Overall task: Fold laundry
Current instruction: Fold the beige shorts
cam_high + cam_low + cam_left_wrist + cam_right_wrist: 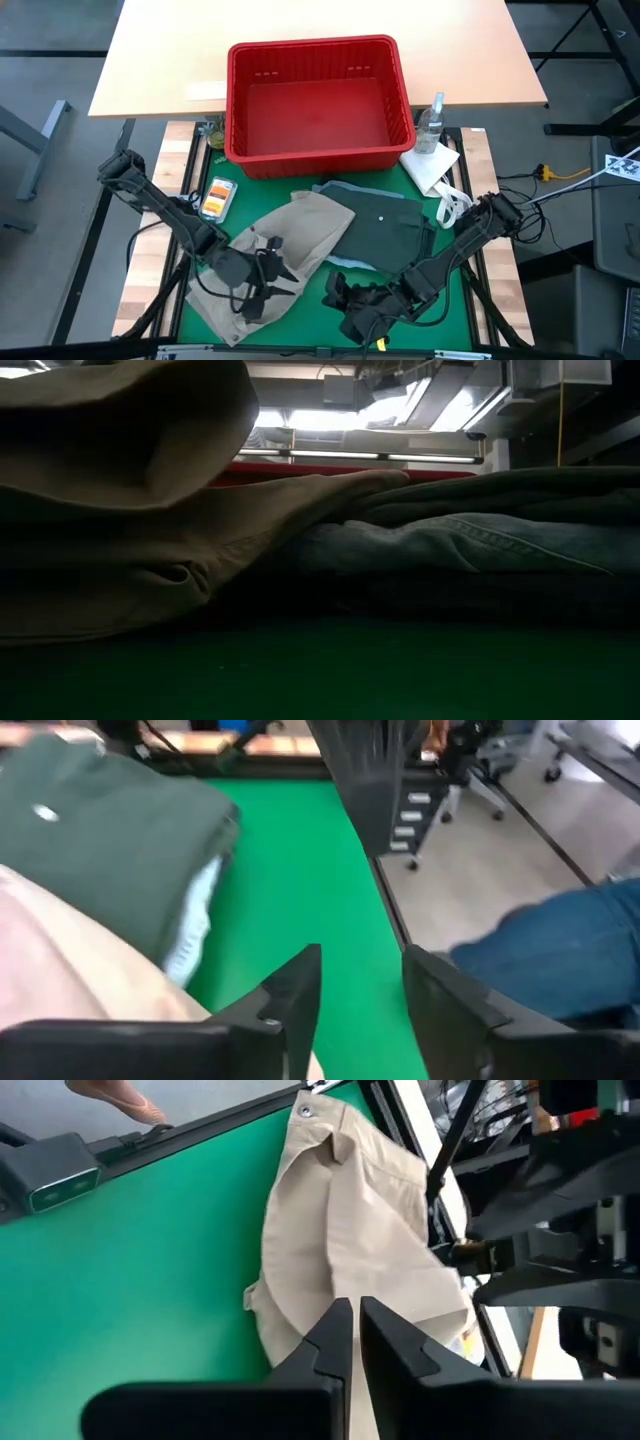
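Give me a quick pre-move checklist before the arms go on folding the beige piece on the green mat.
1. Left gripper over the beige khaki piece: ok.
2. Left fingers parted with nothing between them: ok.
3. Right gripper shut and empty near the mat's front edge: ok.
4. Beige piece flat: not ok, it lies rumpled with a raised fold.
5. Dark olive green piece clear of the beige piece: not ok, they overlap.
6. Red basket away from both arms: ok.

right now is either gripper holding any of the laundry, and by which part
Nothing is held. The left gripper is open above the beige khaki piece with only green mat between its fingers. The right gripper is shut and empty.
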`<action>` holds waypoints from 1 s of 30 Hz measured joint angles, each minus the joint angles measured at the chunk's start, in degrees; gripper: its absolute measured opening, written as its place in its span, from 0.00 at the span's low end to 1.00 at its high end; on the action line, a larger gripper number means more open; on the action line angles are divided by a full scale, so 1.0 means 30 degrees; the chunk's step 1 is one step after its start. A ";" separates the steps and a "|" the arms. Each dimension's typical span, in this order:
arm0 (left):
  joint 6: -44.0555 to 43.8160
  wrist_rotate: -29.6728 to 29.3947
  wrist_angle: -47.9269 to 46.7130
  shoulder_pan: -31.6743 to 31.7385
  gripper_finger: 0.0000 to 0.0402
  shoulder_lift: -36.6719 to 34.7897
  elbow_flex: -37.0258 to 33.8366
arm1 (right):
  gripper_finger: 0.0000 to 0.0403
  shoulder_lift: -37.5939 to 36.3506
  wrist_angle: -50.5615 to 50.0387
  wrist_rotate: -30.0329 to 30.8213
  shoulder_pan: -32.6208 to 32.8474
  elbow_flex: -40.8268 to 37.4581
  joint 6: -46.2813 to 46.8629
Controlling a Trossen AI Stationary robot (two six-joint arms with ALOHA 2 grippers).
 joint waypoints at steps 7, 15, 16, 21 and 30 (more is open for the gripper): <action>0.0638 0.1925 0.0022 0.0797 0.48 0.1550 0.0000 | 0.06 0.0000 -0.0351 0.0030 0.0000 0.0000 0.0570; 0.1335 0.1756 -0.0064 0.1735 0.53 0.2098 0.0000 | 0.06 0.0000 -0.0340 -0.0134 0.0000 0.0000 0.1095; 0.1541 0.1768 -0.0107 0.1820 0.53 0.2098 0.0000 | 0.06 0.0000 -0.0341 -0.0135 0.0000 0.0000 0.1095; 0.1599 0.2410 -0.0638 0.1997 0.53 0.2098 0.0000 | 0.06 0.0000 -0.0336 -0.0138 0.0000 0.0000 0.1095; 0.1608 0.1923 -0.1394 0.1955 0.53 0.3252 -0.0007 | 0.06 0.0000 -0.0336 -0.0138 0.0000 0.0000 0.1095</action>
